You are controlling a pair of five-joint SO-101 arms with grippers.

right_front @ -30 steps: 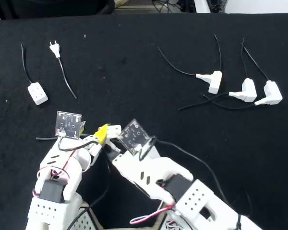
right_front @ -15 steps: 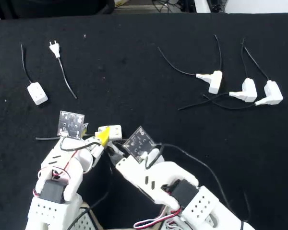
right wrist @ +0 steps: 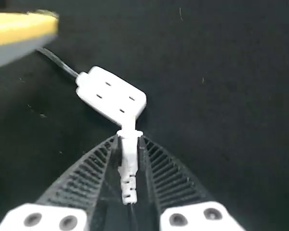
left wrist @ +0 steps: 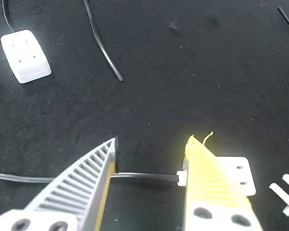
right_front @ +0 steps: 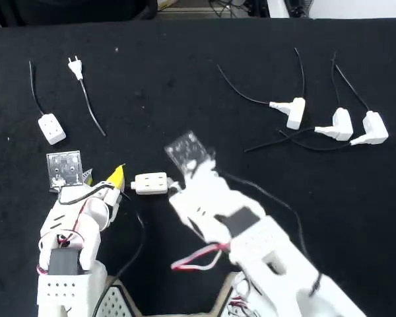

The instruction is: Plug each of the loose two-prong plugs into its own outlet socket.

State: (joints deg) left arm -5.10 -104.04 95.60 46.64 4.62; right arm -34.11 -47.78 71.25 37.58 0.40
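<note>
Plug (right wrist: pixel 127 166) is clamped in the right end effector (right wrist: pixel 128 140), its prongs just short of the socket (right wrist: pixel 111 92) on the worktop (right_front: pixel 185 79). The left end effector (left wrist: pixel 151 144) spreads wide astride the socket's cord (left wrist: pixel 144 176) and hides part of the socket.

One overhead camera, two wrist cameras
The high view is looking steeply down over the whole black table (right_front: pixel 185 72); each wrist view is peering closely forward and down, both catching the same white outlet socket (right_front: pixel 150 183).
</note>
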